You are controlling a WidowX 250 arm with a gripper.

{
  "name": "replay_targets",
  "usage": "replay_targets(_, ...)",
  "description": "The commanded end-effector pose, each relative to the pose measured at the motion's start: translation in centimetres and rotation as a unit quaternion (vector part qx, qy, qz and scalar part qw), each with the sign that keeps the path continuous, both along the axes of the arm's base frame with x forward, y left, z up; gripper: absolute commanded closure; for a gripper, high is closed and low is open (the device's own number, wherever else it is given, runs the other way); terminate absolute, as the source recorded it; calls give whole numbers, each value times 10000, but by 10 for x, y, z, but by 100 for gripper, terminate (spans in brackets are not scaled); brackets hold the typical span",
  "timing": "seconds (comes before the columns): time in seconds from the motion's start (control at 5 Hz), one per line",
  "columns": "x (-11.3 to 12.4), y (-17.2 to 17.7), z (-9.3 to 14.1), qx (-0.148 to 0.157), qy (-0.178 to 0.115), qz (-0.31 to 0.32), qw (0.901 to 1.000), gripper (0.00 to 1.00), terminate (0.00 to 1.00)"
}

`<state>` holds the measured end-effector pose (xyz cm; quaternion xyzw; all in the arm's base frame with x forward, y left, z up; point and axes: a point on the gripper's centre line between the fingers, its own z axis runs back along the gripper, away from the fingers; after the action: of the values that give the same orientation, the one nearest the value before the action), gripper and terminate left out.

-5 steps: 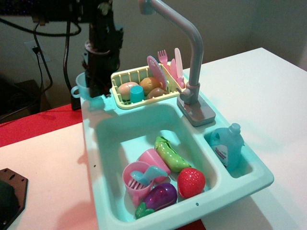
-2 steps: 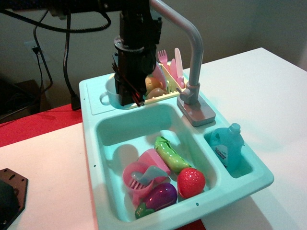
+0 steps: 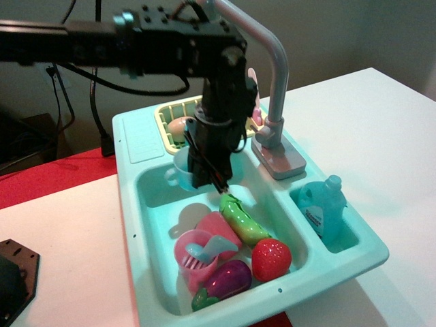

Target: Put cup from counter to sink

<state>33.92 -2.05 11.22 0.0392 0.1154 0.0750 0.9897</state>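
Observation:
My gripper [image 3: 199, 176] is shut on the light-blue cup [image 3: 181, 169], whose loop handle points left. It holds the cup over the back of the mint-turquoise sink [image 3: 160, 191], above the basin floor. The black arm hides the cup's right side. The ribbed counter [image 3: 142, 140] at the back left corner of the sink unit is bare.
The basin holds a green pea pod [image 3: 242, 218], a strawberry [image 3: 271, 259], an eggplant [image 3: 227, 279] and a pink cup with a blue spoon [image 3: 194, 253]. The grey faucet [image 3: 272, 82] stands to the right. A yellow dish rack [image 3: 170, 122] is behind; a blue bottle [image 3: 321, 208] fills the side compartment.
My gripper has carried the cup from the back left counter rightward and forward, and down over the sink basin. The counter is now bare.

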Motion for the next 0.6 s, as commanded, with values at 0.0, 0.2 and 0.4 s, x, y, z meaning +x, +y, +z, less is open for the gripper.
replay_targets(0.0, 15, -3, -20, -43, -89, 117, 9999, 100, 0)
replay_targets(0.2, 14, 1, -37, -17, -7, 154, 9999, 100, 0)
replay_targets(0.4, 6, 5, -36, -28, -14, 253, 9997, 0, 0)
